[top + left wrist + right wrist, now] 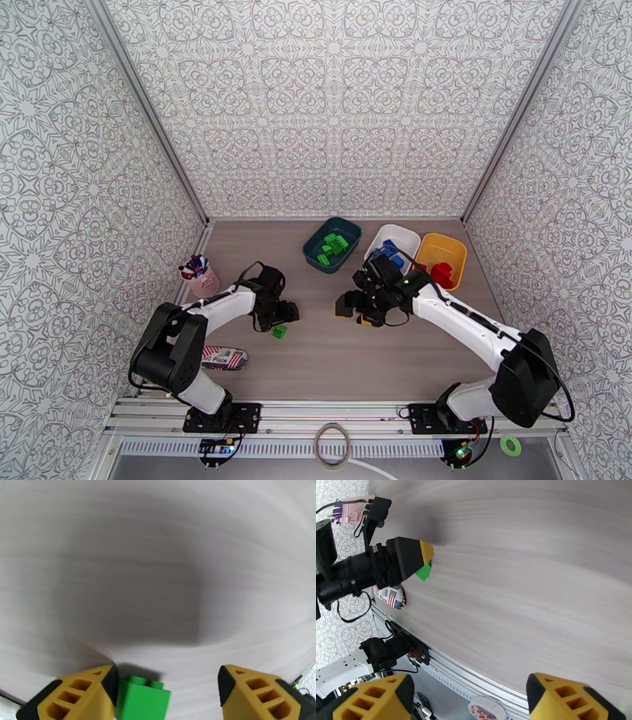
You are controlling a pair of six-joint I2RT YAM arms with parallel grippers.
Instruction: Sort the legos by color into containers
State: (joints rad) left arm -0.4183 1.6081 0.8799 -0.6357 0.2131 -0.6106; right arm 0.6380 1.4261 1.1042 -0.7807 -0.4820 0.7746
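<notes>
Three containers (pixel 310 253); one green lego (pixel 142 699) between jaws of left end effector (pixel 168 680).

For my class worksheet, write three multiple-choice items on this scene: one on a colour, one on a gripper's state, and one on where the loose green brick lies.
1. The bricks in the yellow bin are: A green; B red; C blue.
2. The fingers of the right gripper are: A shut on a brick; B shut on nothing; C open with nothing between them.
3. The green brick lies: A in the yellow bin; B on the table between the fingers of the left gripper; C between the fingers of the right gripper.

Answers:
1 B: the top view shows red pieces in that bin.
2 C: its wrist view shows a wide gap with nothing in it.
3 B: the left wrist view shows it on the table close beside one finger, with the other finger well apart from it.
</notes>
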